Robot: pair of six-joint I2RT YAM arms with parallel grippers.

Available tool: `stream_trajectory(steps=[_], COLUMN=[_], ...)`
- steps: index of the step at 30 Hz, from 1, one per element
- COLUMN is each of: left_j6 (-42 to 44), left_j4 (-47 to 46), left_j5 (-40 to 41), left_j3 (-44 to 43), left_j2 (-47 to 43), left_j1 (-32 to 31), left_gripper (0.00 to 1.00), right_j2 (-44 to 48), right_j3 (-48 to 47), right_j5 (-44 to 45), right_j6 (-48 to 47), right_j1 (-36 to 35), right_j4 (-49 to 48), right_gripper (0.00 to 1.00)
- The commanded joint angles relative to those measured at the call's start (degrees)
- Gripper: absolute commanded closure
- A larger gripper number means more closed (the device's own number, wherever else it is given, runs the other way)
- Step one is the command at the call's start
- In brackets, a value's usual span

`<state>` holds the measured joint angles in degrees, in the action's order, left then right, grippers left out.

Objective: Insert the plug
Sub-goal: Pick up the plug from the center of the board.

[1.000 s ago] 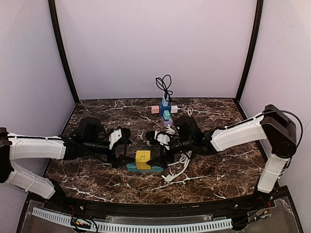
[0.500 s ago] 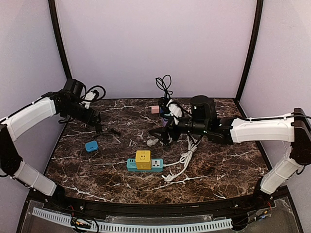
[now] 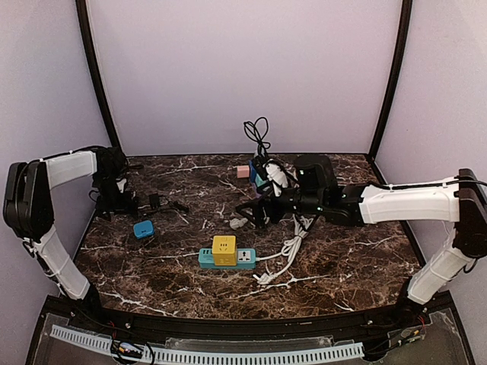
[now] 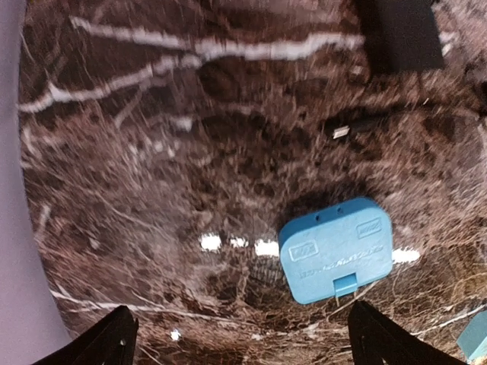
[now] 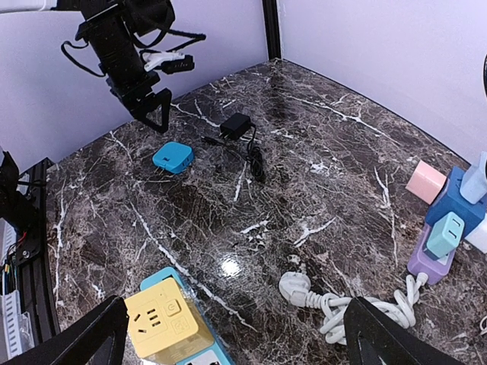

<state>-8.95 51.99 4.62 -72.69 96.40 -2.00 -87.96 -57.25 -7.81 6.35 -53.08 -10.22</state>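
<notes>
Left claw nearer wall, above tabletop

I'm looking into a robot test cell, a lab rig rather than anyone's home. Plain lilac panels box in three sides, held by black corner posts. The dark marble-pattern surface carries staged props: a blue adapter, a teal power strip. A perforated white rail runs along the near edge.
</notes>
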Motion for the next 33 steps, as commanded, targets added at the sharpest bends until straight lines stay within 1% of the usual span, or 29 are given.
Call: stream_trajectory(steps=[1,3,8,12,20,24,30,33], left_j6=[-8.4,-10.7,-16.0,-18.6,-19.9,-20.0,-19.6,-19.3], left_j4=[0.8,-0.3,-1.9,-2.8,-4.0,-4.5,-4.5,-4.8], left_j5=[-2.5,-2.6,-2.0,-2.9,-4.0,-4.0,-3.7,-3.2], left_j3=[6.2,6.6,3.6,3.3,1.1,-0.1,0.6,1.7], left_j2=[-0.5,0.0,3.1,4.5,9.6,11.6,12.2,12.2], left_j1=[-0.7,-1.9,-7.8,-8.5,-9.1,-9.2,-9.1,-9.2], left_gripper=[0.01,0.01,0.01,0.01,0.02,0.08,0.21,0.24], right_j2=[-2.5,-3.7,-6.3,-6.5,-7.2,-7.4,-6.6,-6.1], right_j3=[-1.1,-1.9,-4.0,-3.4,-4.0,-4.5,-3.3,-3.1], right_j5=[-0.5,-1.3,-2.3,-2.2,-2.6,-3.4,-3.1,-2.7], right_j6=[2.3,2.2,2.0,1.6,0.8,0.2,0.7,0.6], right_j1=[-0.3,-0.5,-0.9,-1.2,-1.2,-1.2,-1.3,-1.3], right_j4=[-0.8,-0.8,0.2,0.2,0.7,1.3,1.4,1.6], right_gripper=[0.01,0.01,0.01,0.01,0.01,0.01,0.01,0.01])
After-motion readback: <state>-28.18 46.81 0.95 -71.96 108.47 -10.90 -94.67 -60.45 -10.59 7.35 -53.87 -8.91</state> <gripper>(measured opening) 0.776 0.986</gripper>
